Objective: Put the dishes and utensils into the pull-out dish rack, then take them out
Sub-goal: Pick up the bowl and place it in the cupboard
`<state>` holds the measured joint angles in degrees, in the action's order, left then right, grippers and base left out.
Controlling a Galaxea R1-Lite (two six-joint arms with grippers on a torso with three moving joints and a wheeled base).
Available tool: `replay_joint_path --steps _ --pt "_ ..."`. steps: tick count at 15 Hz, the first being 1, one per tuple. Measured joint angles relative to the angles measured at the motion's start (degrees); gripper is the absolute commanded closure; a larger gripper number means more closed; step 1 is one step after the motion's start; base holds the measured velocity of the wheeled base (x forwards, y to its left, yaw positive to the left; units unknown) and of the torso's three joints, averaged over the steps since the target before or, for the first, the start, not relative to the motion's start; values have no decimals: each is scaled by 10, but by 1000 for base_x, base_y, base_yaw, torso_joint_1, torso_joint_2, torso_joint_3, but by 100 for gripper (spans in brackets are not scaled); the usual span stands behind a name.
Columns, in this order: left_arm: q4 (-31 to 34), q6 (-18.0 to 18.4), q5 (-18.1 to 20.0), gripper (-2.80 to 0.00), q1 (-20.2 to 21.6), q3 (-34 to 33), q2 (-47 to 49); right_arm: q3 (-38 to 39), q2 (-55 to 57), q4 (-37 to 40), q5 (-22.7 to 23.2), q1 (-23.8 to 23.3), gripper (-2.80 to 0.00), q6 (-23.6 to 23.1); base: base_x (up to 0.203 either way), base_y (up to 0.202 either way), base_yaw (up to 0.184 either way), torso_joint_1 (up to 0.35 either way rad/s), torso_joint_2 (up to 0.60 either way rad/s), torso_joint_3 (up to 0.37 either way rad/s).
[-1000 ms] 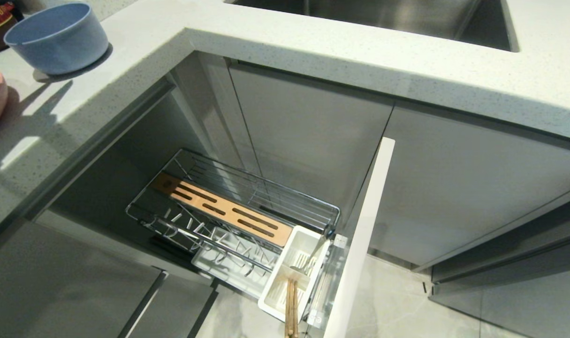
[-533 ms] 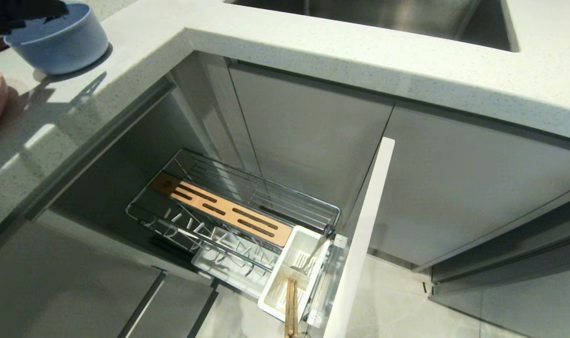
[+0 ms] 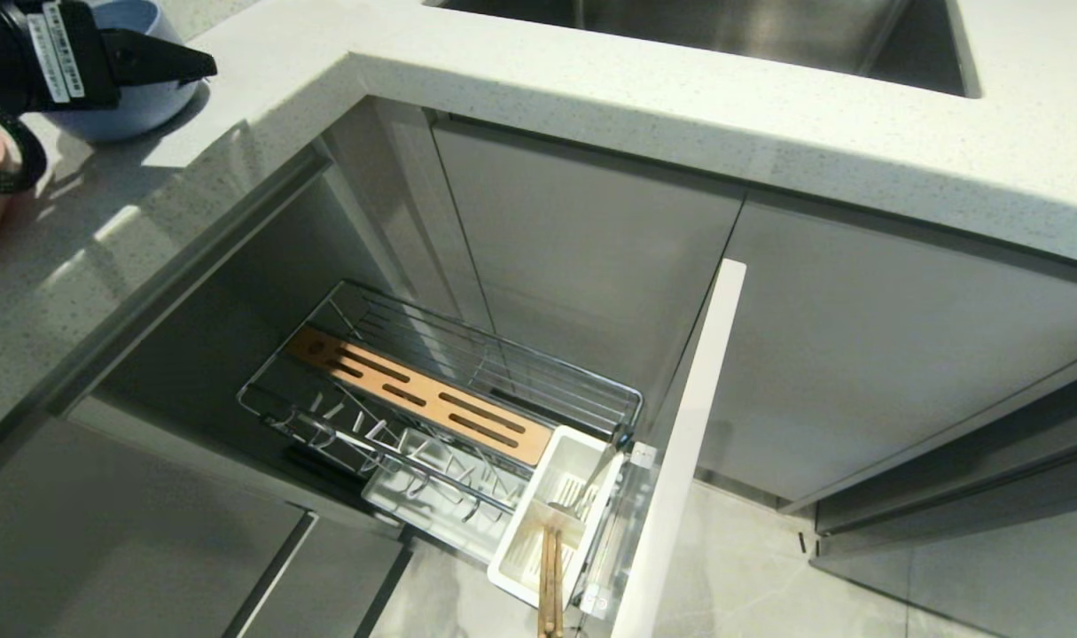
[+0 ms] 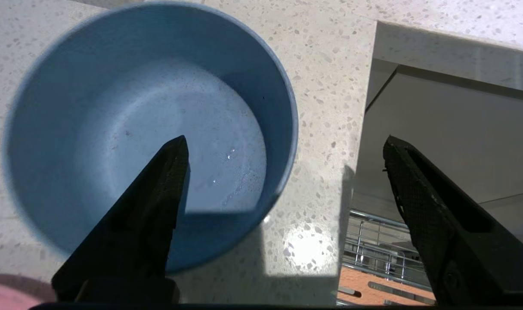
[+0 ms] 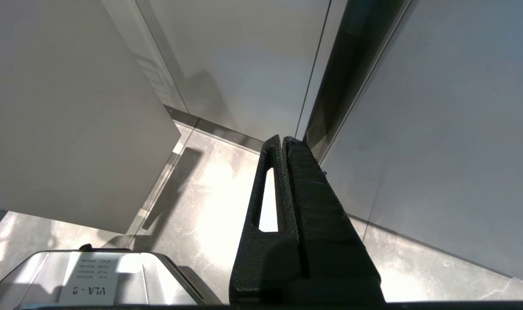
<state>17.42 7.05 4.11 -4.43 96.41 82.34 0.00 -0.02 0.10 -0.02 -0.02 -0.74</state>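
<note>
Black and angular, the left gripper (image 4: 283, 150) hangs over the speckled countertop (image 3: 591, 80), pointing more sideways than down, its fingers spread wide and holding nothing: one finger (image 4: 158, 193) sits above the inside of the pale-blue bowl (image 4: 115, 107), the other beyond its rim, over the counter edge. Below, the pull-out dish rack (image 3: 449, 399) stands drawn out, with chopsticks (image 3: 551, 576) and a fork (image 3: 591, 483) in its white cup (image 3: 516, 567). The right gripper (image 5: 285, 142) hangs near the floor, fingers pressed together, empty.

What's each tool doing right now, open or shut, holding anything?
Left tool: open, empty, over the blue bowl on the counter, one finger above its inside.
Right tool: shut, empty, parked low by the cabinets.
</note>
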Motion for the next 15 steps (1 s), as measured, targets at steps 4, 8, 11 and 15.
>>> replay_joint_path --steps 4,8,11,15 --pt "3 0 0 -280 0 3 11 0 0 0 0 0 0 0 0 0 0 0 0 0" --pt "1 0 1 -280 0 3 16 0 0 0 0 0 0 0 0 0 0 0 0 0" --pt "2 1 1 0 0 4 17 0 0 0 0 0 0 0 0 0 0 0 0 0" --pt "2 1 1 0 0 2 17 0 0 0 0 0 0 0 0 0 0 0 0 0"
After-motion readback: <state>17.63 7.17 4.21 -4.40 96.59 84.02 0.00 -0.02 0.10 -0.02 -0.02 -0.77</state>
